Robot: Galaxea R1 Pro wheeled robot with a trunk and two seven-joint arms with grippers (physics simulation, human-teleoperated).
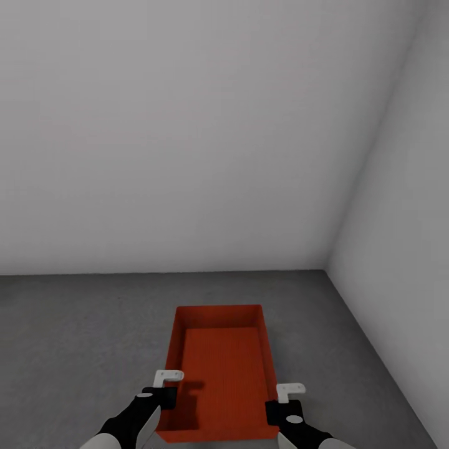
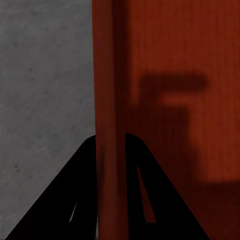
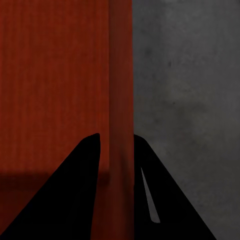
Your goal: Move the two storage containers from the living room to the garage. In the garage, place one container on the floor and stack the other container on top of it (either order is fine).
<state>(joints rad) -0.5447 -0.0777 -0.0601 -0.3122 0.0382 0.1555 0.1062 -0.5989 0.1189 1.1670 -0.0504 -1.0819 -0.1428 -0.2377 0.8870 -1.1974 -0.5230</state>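
A dark grey floor [image 1: 81, 349] is seen, ending at plain pale walls [image 1: 187, 125]. One red-orange storage container [image 1: 221, 355] with an open top is seen above it near the corner.

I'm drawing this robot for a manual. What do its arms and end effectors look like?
In the head view, both forearms are glossy black turning white toward the body. The left end effector and right end effector carry small white angular brackets. The wrist views show dark, tapering, wedge-shaped fingers.
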